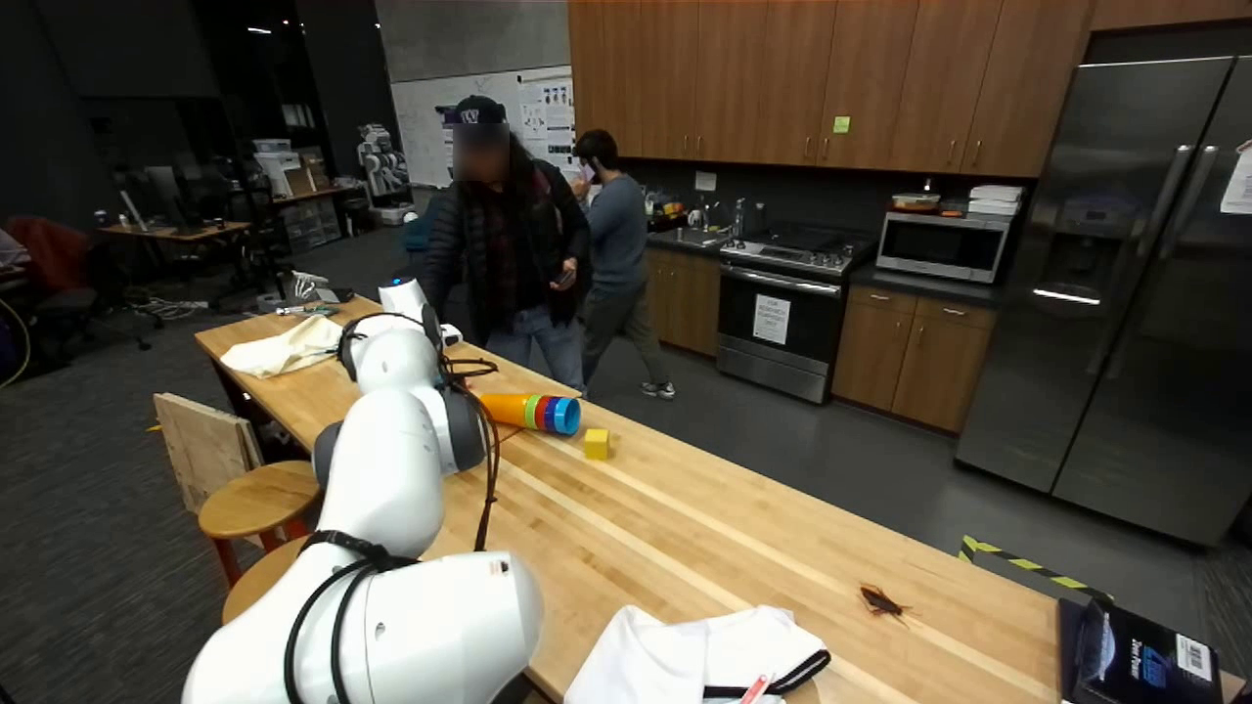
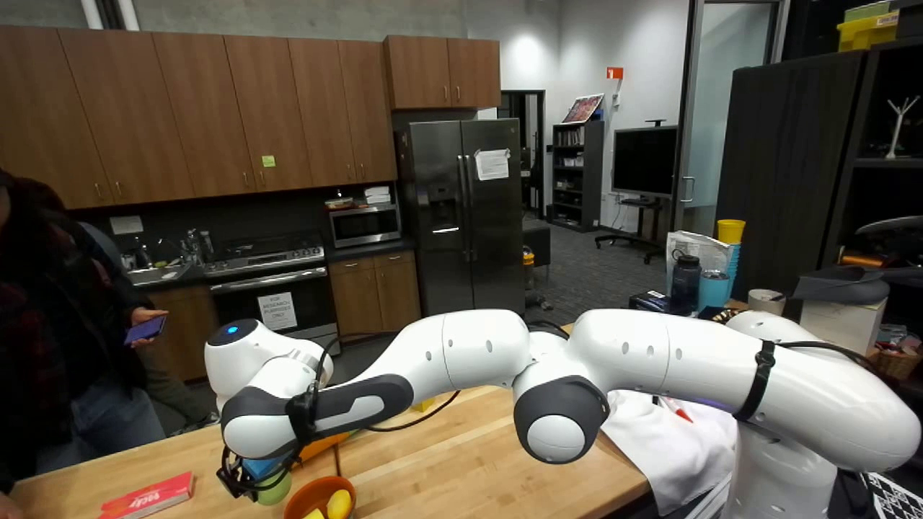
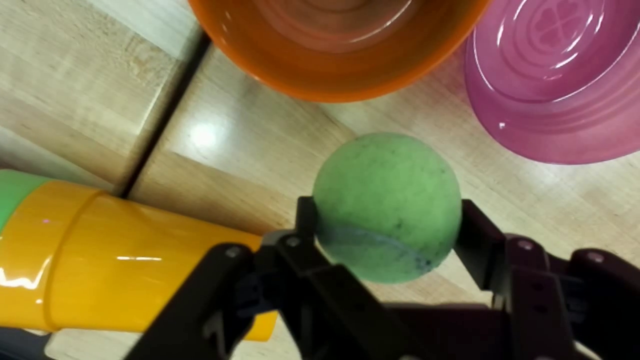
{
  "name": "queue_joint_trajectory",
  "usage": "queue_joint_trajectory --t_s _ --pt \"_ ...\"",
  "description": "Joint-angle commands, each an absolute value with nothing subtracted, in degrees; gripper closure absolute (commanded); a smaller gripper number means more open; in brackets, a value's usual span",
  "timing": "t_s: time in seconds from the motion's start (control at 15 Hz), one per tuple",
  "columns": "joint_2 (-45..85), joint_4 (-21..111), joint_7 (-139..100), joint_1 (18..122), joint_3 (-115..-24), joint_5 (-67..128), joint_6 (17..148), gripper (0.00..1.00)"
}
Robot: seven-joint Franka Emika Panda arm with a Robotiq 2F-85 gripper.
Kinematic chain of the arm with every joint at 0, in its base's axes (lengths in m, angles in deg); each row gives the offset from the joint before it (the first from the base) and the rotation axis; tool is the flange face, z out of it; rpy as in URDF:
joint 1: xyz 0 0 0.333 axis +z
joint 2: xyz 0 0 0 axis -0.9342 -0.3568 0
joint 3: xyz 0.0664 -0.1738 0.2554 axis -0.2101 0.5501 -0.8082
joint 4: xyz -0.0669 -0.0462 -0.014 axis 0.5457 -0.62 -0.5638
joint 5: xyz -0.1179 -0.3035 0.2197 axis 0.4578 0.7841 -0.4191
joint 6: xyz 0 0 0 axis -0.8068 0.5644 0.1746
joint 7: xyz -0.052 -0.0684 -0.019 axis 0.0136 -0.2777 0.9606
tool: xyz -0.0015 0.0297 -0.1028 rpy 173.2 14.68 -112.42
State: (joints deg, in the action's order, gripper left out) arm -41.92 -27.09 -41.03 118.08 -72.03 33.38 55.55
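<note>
Wrist view: gripper (image 3: 387, 220) pinches one green ball (image 3: 387, 200), bench (image 3: 250, 135) showing between it and two rims: orange bowl (image 3: 345, 85), pink dish (image 3: 550, 135).

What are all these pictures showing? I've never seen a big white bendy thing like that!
That's a long white robot arm. Two cameras outside it look at the scene; a third, the wrist camera, looks closely at its black claw. The claw grips a round green ball from both sides. Nearby on the light wooden table are a shiny orange bowl, a shiny pink plate and a stack of colourful plastic cups lying on its side.
</note>
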Motion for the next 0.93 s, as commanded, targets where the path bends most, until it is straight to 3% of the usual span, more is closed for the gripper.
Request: queue_joint_trajectory --t_s 0.0,0.47,0.87 --pt "-40.12 -27.09 -39.53 119.08 -71.18 34.03 57.16 0.58" --pt "-34.14 -27.28 -27.98 119.02 -74.30 31.85 55.96 0.58" --pt "-28.33 -25.97 -22.67 117.56 -74.39 31.96 46.70 0.58"
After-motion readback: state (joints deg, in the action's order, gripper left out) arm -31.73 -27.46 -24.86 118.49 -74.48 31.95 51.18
